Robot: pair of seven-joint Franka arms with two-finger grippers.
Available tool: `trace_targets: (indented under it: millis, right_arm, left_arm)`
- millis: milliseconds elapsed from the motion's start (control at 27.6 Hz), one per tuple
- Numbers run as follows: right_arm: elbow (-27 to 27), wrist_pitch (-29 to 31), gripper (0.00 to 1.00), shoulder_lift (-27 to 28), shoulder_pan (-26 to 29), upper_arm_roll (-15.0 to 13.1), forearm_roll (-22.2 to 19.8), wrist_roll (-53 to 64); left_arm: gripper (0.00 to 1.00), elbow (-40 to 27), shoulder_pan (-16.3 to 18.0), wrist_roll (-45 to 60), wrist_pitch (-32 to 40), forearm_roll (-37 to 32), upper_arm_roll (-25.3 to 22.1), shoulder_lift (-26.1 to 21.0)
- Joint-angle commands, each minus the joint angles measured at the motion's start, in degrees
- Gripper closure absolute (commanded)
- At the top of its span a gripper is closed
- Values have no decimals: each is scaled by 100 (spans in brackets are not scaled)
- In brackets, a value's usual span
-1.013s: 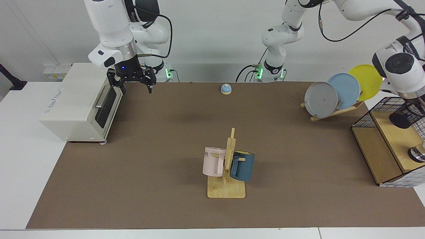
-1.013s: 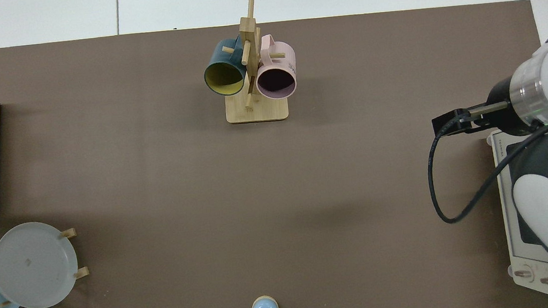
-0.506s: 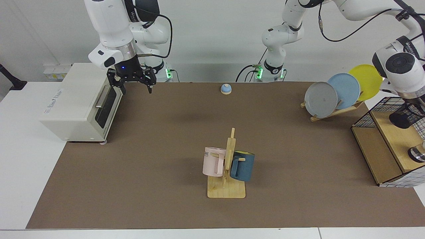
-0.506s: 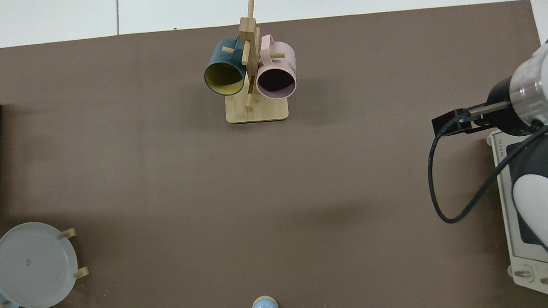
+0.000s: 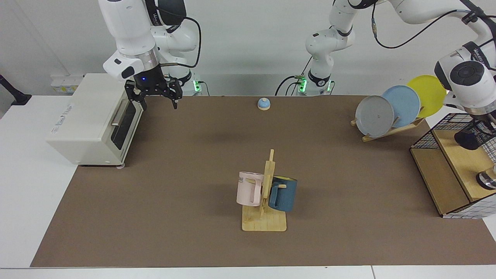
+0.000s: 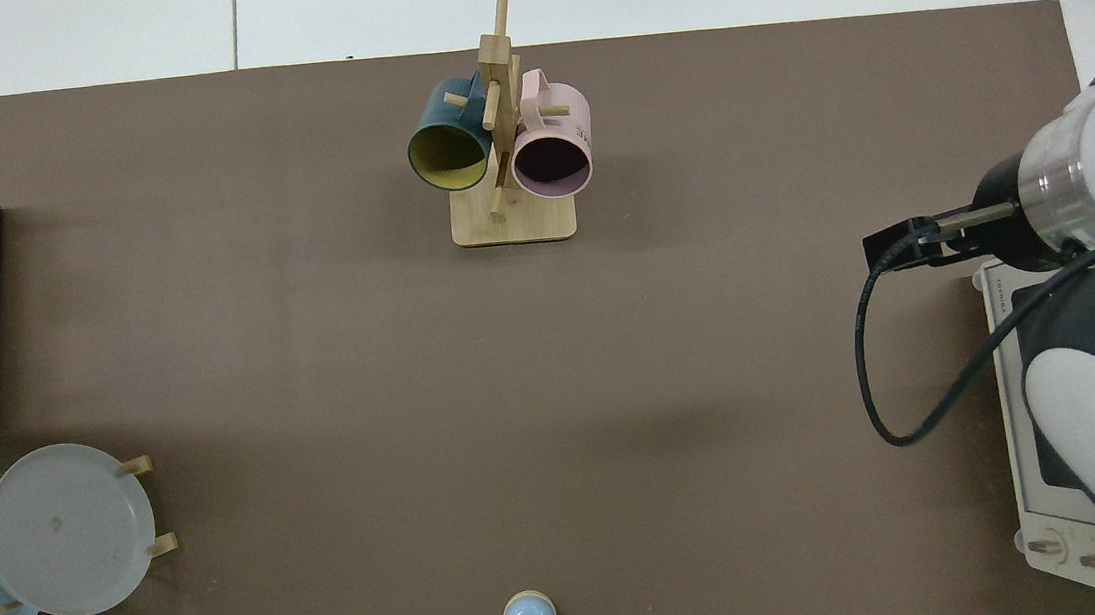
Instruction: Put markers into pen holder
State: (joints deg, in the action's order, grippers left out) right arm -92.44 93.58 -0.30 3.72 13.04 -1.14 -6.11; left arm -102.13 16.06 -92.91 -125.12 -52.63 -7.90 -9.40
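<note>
Facing view: pen holder (image 5: 473,136) tilting over the wooden shelf (image 5: 461,162) at the right edge.
Left gripper (image 5: 485,126) is hanging right at it, but I cannot tell how its jaws are standing. Right gripper (image 5: 156,97) is hovering beside the toaster oven (image 5: 91,120), jaws spread wide, gripping nothing.

white arms | silver wrist rings | black cables | black tool (image 5: 157,97)

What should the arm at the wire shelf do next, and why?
Probably let go of the pen holder and move clear of the wire shelf: the left gripper is at it there. The right gripper waits, open, by the toaster oven.
</note>
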Motion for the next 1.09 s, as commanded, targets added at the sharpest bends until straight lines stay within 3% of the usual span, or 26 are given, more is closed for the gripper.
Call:
trace_targets:
  millis: [0, 145, 326, 615, 687, 1049]
  right_arm:
    - [59, -77, 0, 4, 94, 58, 61, 119]
    - [59, -77, 0, 4, 94, 58, 61, 119]
    - [59, -77, 0, 4, 94, 58, 61, 119]
    - [59, -77, 0, 4, 94, 50, 61, 119]
    - [59, -77, 0, 4, 94, 58, 61, 119]
    - [59, -77, 0, 4, 94, 50, 61, 119]
  left_arm:
    - [50, 149, -94, -421, 444, 297, 16, 255]
    - [49, 561, -217, -491, 856, 937, 34, 272]
    - [39, 1273, -735, -588, 1770, 1554, 16, 255]
    - [13, 1573, -1219, -316, 2605, 2906, -132, 492]
    - [0, 1573, -1368, -115, 2799, 3170, -290, 527]
    - [0, 1573, -2124, 2617, 3730, 4234, -564, 879]
